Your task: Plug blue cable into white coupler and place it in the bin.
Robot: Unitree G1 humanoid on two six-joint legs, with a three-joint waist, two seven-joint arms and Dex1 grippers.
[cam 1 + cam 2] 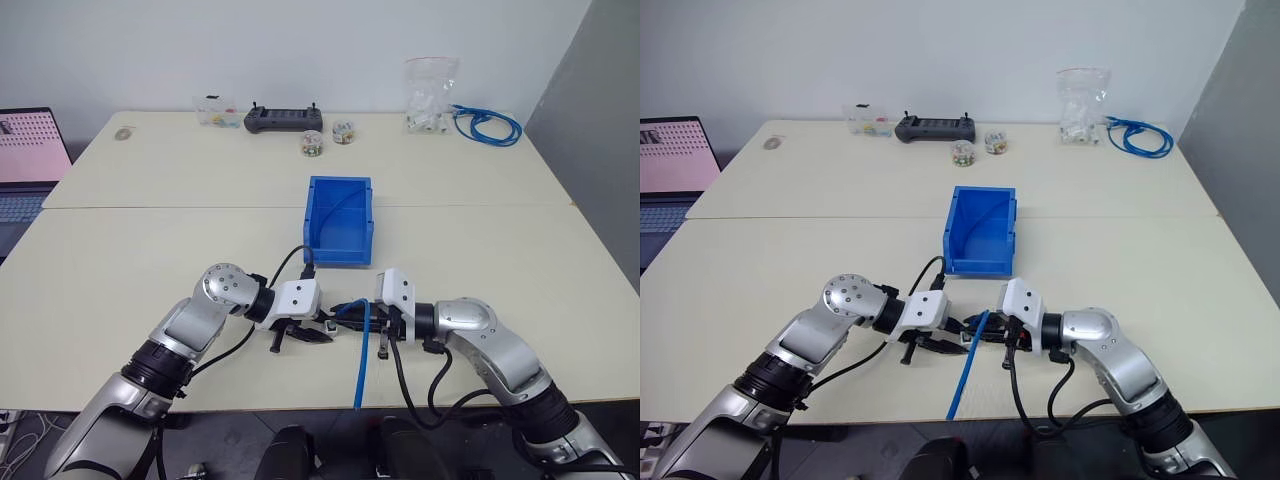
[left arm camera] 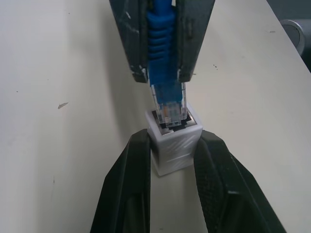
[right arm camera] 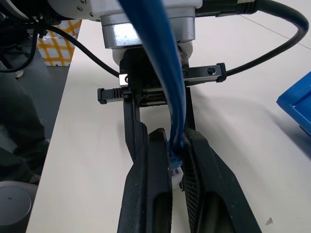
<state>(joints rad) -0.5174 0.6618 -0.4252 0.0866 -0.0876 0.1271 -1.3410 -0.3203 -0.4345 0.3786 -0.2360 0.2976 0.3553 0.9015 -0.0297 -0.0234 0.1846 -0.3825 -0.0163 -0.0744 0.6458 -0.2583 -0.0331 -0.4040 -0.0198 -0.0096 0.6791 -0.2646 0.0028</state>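
So both claws are meeting nose to nose over the near part of the table (image 1: 120, 260), just in front of the bin (image 1: 339, 220). The left gripper (image 2: 167, 160) is clamped on the white coupler (image 2: 174, 141), one black finger on each side of the little block, socket opening facing away from the wrist toward the other claw. The right gripper (image 2: 163, 73) is pinched tight on the blue cable (image 2: 160, 43) right at the ribbed boot behind the plug, and the clear plug tip is sitting in the mouth of the coupler's socket; can't tell if it's seated all the way, part of the plug body shows outside the opening. From the right gripper the rest of the cable runs back over the wrist and hangs off the near table edge as a loose blue strand. The bin sits just beyond the two claws, on the far side of them, open top, apart from both. Way past the bin near the far edge there's a black controller (image 1: 284, 119), a couple of small jars (image 1: 311, 143), a clear bag of white parts (image 1: 430, 100) and a coiled bundle of blue cable (image 1: 487, 124), all well apart from the grippers. A laptop (image 1: 30, 160) sits off to the left gripper's side.
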